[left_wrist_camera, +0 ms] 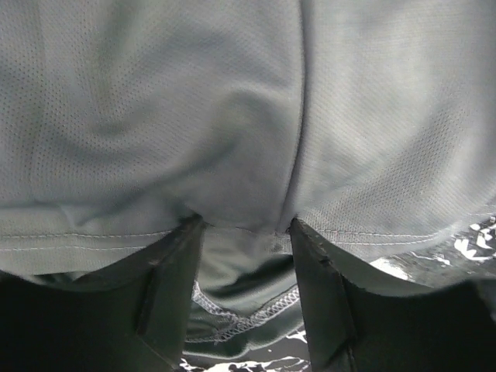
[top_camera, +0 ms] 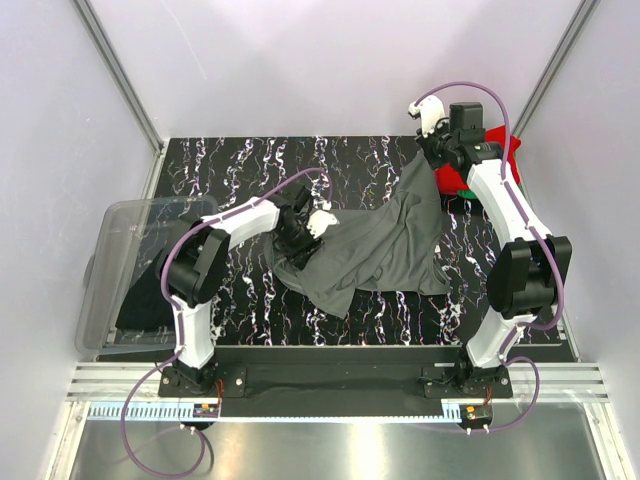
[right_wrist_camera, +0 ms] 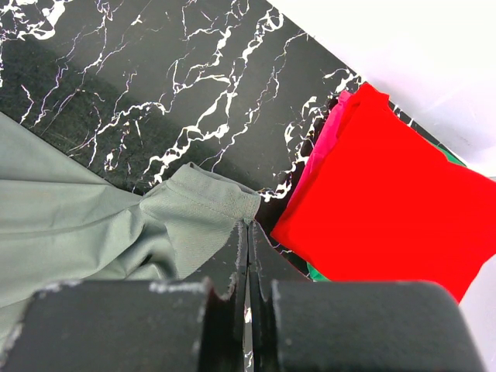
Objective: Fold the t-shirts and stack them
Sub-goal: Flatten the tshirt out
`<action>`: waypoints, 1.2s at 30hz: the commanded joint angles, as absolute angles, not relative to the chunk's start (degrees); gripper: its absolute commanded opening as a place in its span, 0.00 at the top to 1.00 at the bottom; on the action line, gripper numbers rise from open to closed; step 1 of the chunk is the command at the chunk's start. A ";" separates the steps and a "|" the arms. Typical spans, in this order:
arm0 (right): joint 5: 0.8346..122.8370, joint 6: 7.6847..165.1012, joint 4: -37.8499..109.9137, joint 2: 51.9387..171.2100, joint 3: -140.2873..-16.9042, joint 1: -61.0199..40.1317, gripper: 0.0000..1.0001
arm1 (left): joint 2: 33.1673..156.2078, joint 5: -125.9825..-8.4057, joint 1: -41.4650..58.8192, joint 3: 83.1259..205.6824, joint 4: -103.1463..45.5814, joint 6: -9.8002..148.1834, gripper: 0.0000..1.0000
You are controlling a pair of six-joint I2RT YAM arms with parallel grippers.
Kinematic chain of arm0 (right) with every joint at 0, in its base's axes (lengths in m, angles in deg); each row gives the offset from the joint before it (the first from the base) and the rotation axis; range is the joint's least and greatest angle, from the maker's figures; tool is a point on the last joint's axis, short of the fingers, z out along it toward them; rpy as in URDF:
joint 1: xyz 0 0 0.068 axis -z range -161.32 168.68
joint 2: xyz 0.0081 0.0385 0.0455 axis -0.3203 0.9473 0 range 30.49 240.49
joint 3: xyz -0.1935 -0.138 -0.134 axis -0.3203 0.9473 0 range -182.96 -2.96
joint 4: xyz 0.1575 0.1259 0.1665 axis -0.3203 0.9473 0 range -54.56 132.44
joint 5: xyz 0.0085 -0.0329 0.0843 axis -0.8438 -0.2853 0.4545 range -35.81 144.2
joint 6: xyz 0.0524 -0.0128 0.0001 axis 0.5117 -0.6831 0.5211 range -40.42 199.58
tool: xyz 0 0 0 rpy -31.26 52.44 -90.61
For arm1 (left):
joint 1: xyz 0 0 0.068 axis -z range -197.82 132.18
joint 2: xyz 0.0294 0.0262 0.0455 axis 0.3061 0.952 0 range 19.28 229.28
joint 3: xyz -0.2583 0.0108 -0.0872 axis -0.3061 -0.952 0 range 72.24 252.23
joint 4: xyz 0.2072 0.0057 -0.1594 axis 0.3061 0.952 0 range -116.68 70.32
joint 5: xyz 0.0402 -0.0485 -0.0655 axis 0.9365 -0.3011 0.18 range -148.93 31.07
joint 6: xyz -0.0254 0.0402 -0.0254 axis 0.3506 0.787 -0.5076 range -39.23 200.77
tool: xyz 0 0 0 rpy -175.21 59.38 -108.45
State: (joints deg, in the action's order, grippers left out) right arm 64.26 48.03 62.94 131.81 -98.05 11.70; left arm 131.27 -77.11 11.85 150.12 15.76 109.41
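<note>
A dark grey cloth t-shirt (top_camera: 380, 250) lies rumpled across the middle of the black, white-veined marble table (top_camera: 230, 160), held at one edge by the robot's right arm. At the shirt's 9 o'clock edge the left claw (top_camera: 305, 228) sits against the cloth. In the left wrist view its fingers (left_wrist_camera: 174, 291) stand apart with a hemmed fold of the grey mesh between the tips. They do not yet clamp that fold.

At the shirt's 1 o'clock corner the right claw (top_camera: 440, 150) has its fingers pressed together on a ribbed edge of the shirt (right_wrist_camera: 209, 205), pinching it well above the table, and the cloth rises in a ridge toward it.

A red cloth t-shirt (top_camera: 497, 150) lies folded at the table's 2 o'clock corner, just beside the right claw (right_wrist_camera: 248, 229). A sliver of green cloth (top_camera: 465, 192) peeks out at its near edge.

A clear plastic tub (top_camera: 125, 255) sits tilted at the table's 9 o'clock edge, with black cloth (top_camera: 140, 300) showing at its near side.
</note>
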 commanded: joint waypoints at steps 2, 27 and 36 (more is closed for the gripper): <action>64.92 48.64 62.42 129.46 -98.94 11.39 1.00 | 132.13 -75.98 11.88 151.43 13.93 110.21 0.57; 65.27 49.17 62.42 129.72 -100.08 11.47 1.00 | 124.92 -69.66 15.13 147.03 12.17 110.57 0.60; 65.09 48.73 62.42 128.58 -99.03 11.48 1.00 | 128.09 -68.16 15.40 146.68 10.94 110.30 0.61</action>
